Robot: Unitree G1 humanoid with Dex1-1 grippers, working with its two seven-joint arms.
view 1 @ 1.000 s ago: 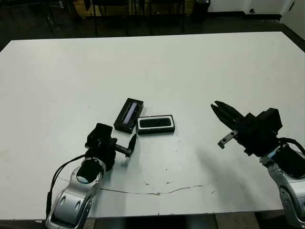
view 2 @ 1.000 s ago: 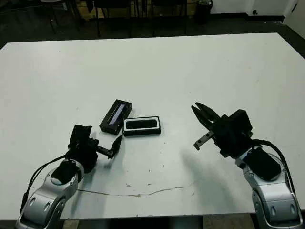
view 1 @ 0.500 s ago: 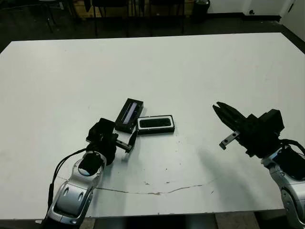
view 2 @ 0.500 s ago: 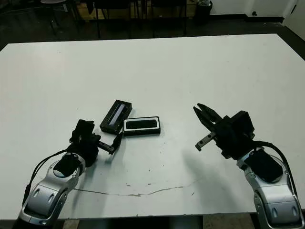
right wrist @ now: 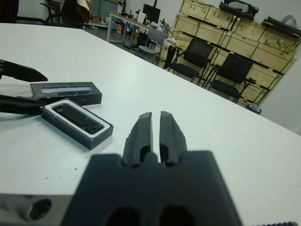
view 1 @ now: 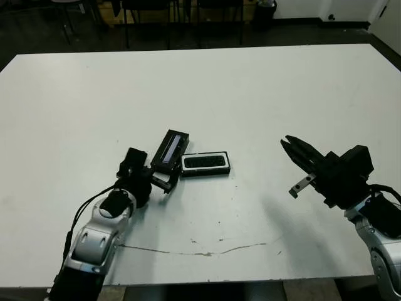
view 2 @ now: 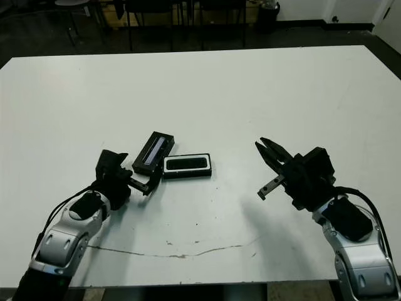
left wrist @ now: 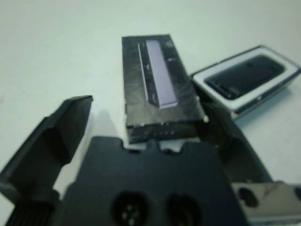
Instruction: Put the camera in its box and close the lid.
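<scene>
Left hand [left wrist: 146, 141]: your fingers are spread wide around the near short end of the lid [left wrist: 157, 84], one finger [left wrist: 56, 132] out to one side, the other running along the far side toward the box [left wrist: 247, 77]. It grips nothing yet.
Right hand [view 1: 294, 150]: clenched on nothing, hovering above bare desk [view 1: 250, 94], well apart from the box.
Lid: flat on the desk, pale strip up, angled away from you, one corner touching or just beside the box's end; you cannot tell which.
Camera [left wrist: 244, 75]: already lying in the white-lined box, so only the lid is left to place.
Risk, box shove: the finger nearest the box has little room. If you close or push forward from here, you likely nudge the box and skew it.
Risk, poor grip: the lid is low and flat; pinching it at one short end may let it pivot or slip when you lift.
Risk, misfit: the lid sits at an angle to the box, so you must turn it before lowering or it lands crooked.
Open room: bare desk all round, widest beyond the lid and between the two hands.
Edges: the near desk edge lies close under both arms; the far edge is well away.
</scene>
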